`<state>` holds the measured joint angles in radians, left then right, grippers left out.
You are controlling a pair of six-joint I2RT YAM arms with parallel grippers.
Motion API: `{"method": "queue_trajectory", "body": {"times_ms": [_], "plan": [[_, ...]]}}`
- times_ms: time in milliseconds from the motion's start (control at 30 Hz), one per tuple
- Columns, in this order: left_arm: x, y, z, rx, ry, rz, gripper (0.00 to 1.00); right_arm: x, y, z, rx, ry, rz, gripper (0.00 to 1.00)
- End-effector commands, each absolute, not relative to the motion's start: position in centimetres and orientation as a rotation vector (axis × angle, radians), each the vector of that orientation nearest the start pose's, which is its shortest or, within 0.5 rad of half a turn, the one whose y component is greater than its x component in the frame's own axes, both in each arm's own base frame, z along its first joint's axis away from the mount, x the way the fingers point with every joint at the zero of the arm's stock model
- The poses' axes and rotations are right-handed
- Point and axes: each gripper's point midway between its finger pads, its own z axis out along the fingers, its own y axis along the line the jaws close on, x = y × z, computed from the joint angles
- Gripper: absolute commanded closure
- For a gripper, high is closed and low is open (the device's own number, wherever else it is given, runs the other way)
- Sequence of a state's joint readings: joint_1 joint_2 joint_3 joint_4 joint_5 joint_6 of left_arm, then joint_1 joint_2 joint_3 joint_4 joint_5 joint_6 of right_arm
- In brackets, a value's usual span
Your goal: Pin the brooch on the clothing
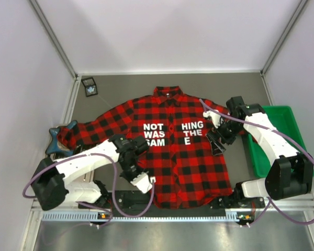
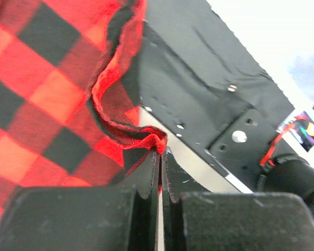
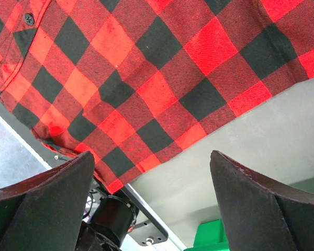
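left jaws: closed on the bottom hem of the shirt (image 1: 172, 162), lower centre of the top view; the wrist view shows a fold of plaid pinched between them.
right jaws: wide open and holding nothing, hovering over the shirt's edge at centre right (the wrist view shows bare worktop (image 3: 261, 136) just past the hem).
shirt: spread front up on the worktop, collar toward the top of the frame, white lettering across the chest.
bin (image 1: 282, 117): green, at the right edge, beside the right arm.
brooch (image 1: 90, 90): a tiny pale speck on a small dark holder (image 1: 89, 82) at the far upper left, well apart from both arms and not touching the shirt.
step: cloth handling, I judge; a hem pinch to straighten or steady the shirt, with pinning not yet begun.
next: likely settle the hem flat, then send an arm to the upper left for the brooch, which calls for a fine, well-centred pinch on something so small.
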<state>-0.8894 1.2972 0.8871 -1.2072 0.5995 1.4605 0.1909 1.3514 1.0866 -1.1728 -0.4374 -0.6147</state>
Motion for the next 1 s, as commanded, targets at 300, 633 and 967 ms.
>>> {"method": "queue_trajectory", "body": {"times_ms": [300,633,967], "plan": [[2.3,-10.8,9.3,-2.752,-1.163,0.839,0.53,20.7,9.2,13.8,-1.167,2.572,0.564,0.09],[5.8,-16.0,13.4,-2.818,-1.535,0.84,0.06,22.3,9.3,16.6,-1.15,2.493,0.499,0.09],[17.8,-22.0,26.5,-2.195,-2.991,1.08,0.01,24.6,10.4,24.9,-1.025,2.209,0.41,0.01]]}}
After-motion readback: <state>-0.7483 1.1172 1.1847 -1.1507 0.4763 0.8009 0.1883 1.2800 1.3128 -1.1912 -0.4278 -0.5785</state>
